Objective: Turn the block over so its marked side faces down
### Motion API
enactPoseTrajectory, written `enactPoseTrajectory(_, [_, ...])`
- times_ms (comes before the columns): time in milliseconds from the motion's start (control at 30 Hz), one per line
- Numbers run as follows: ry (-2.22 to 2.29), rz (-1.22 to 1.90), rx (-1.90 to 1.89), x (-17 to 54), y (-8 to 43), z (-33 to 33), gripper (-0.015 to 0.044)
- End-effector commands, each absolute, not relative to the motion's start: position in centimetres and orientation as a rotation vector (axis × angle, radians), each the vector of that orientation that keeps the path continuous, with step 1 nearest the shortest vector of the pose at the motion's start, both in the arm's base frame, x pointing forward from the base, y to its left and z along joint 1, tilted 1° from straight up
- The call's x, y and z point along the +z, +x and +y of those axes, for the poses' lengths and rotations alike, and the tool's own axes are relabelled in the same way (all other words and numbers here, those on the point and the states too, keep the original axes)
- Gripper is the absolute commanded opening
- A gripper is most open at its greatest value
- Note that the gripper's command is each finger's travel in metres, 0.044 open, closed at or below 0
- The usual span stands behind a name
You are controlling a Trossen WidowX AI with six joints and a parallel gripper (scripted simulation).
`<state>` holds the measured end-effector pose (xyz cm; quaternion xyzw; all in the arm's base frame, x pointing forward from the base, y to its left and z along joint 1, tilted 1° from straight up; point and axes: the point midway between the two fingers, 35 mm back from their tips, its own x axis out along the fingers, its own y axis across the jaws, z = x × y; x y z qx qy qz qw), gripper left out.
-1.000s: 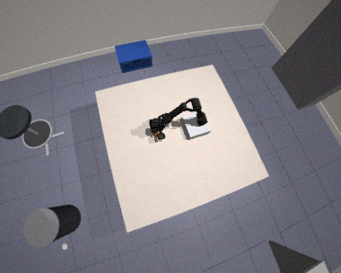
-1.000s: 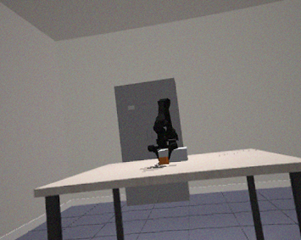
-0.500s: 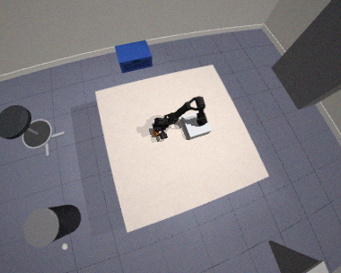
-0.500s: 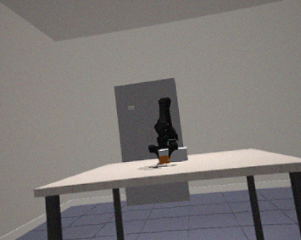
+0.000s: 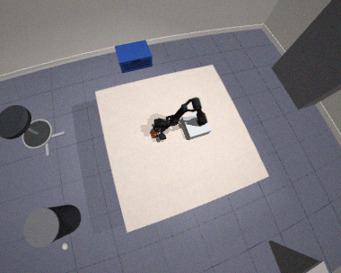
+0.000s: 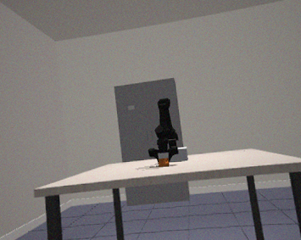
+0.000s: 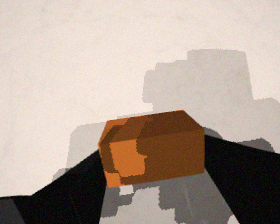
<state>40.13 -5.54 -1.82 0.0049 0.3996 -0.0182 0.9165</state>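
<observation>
Black and two-fingered, the pincer (image 5: 158, 133) (image 6: 163, 159) (image 7: 151, 147) grips an orange-brown, straight-edged block (image 5: 153, 134) (image 6: 163, 162) (image 7: 172, 155) at the pale, smooth tabletop (image 5: 179, 180) (image 6: 212, 163) (image 7: 50, 60); whether block and tabletop touch, I cannot tell. Only the wrist view shows the block's plain faces crossed by jagged light and shadow. From above, the jointed black arm (image 5: 180, 110) (image 6: 165, 118) bends right, towards a white, boxy block-shaped base (image 5: 200, 132) (image 6: 183, 154).

— From where does the first view look?
— From high above, tilted down at the table (image 5: 148, 189) (image 6: 170, 173) (image 7: 50, 60), with much floor (image 5: 179, 242) (image 6: 198, 218) around.
— And the second?
— From farther off, almost level with the tabletop, facing the arm (image 5: 179, 112) (image 6: 165, 119).
— The wrist one?
— Very near, facing down; all three share the block (image 5: 153, 134) (image 6: 163, 162) (image 7: 155, 150).
</observation>
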Motion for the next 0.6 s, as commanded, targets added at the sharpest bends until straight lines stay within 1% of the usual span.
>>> enactPoseTrajectory(0, [0.016, 0.772, -0.037, -2.4, 40.3, -5.5, 0.0])
enactPoseTrajectory(567, [0.011, 0.53, -0.036, -3.7, 39.8, -5.5, 0.0])
